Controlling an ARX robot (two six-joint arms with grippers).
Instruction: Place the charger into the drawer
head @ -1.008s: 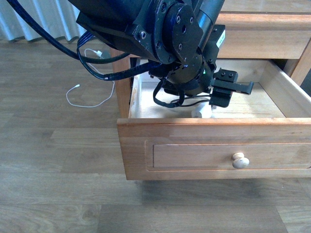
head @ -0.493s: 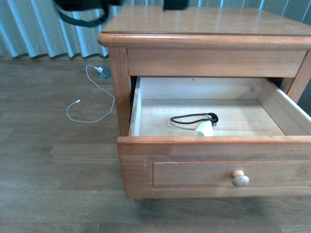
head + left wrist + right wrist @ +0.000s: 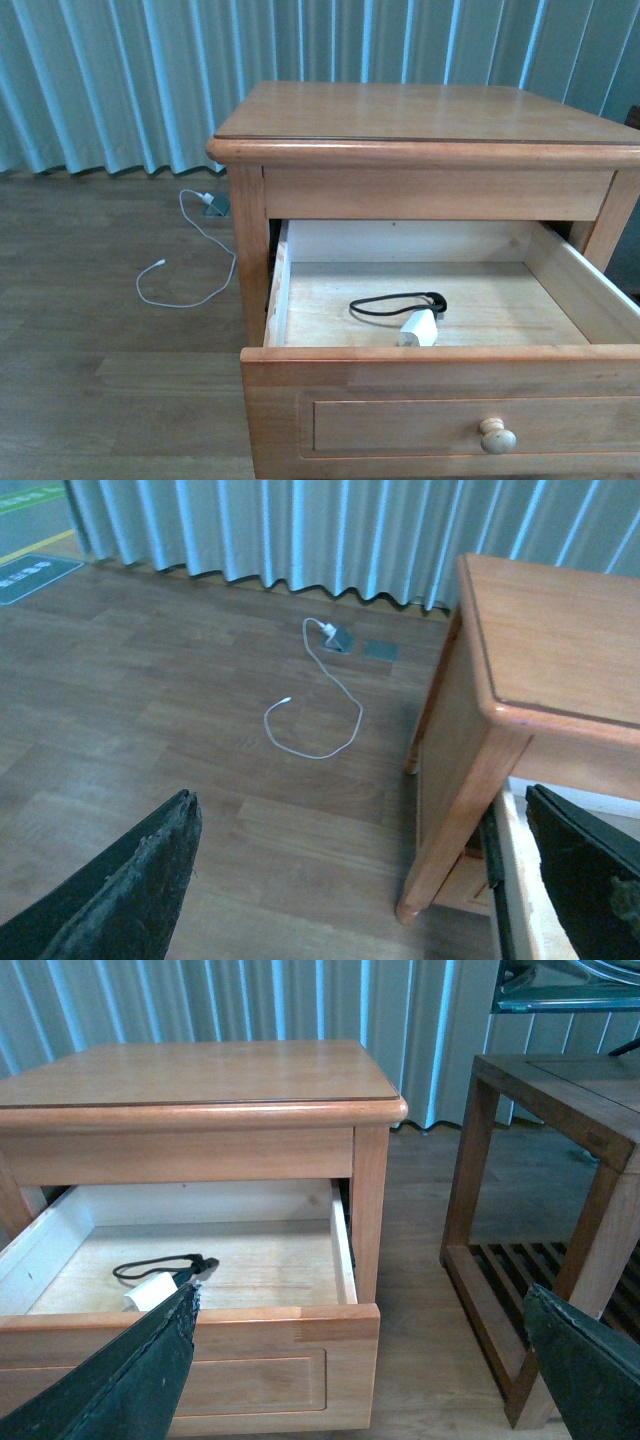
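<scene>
The right gripper (image 3: 360, 1295) hangs spread and empty outside the open drawer (image 3: 400, 420), well apart from the charger (image 3: 418, 328), which lies on the drawer floor near its front edge. The left gripper (image 3: 358, 800), also spread, is beside the nightstand's (image 3: 420, 110) left corner.

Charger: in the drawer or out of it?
In. The charger lies on the pale floor of the pulled-out drawer, close behind its front panel, its black cable looped beside it.

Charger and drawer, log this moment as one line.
charger: lying inside drawer | drawer: open | left pincer: open, empty | right pincer: open, empty
</scene>
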